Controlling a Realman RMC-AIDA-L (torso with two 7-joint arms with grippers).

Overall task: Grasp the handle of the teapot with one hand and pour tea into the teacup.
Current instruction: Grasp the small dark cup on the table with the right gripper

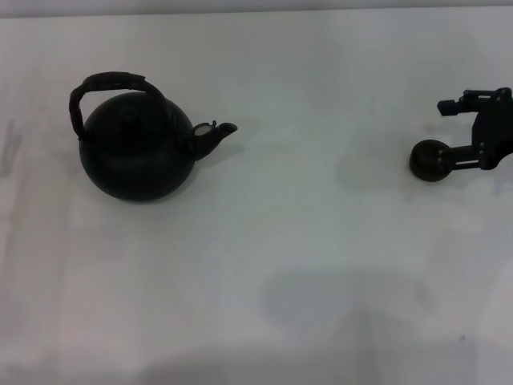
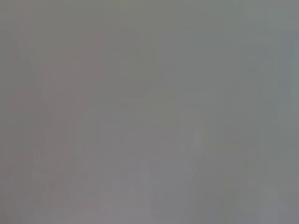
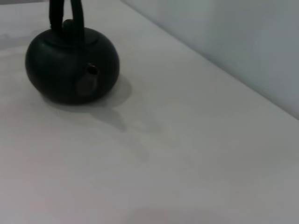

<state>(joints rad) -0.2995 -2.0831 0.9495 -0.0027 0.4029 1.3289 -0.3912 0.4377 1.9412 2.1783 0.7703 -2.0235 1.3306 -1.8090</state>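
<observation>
The teapot [image 1: 138,147] sits upright on the white table [image 1: 321,241] at the robot's left, its handle [image 1: 108,84] arched over the body and free — nothing is touching it. Its spout [image 1: 216,135] points toward the robot's right, toward the teacup [image 1: 427,159], which stands well apart on the far right of the table. The right gripper [image 1: 449,160] is at the cup, its dark fingers reaching to the cup's side; they are wide open, probably to steady or reposition it nearer the pot, but they do not clamp it. The right wrist view looks across the bare table at the teapot [image 3: 72,65], spout facing the camera, handle [image 3: 67,18] rising out of view. The left gripper is not in view anywhere; the left wrist view shows only blank grey. Judgement: pouring has not begun — the handle grasp is the next step, likely falling to the left arm since the pot sits on its side.
</observation>
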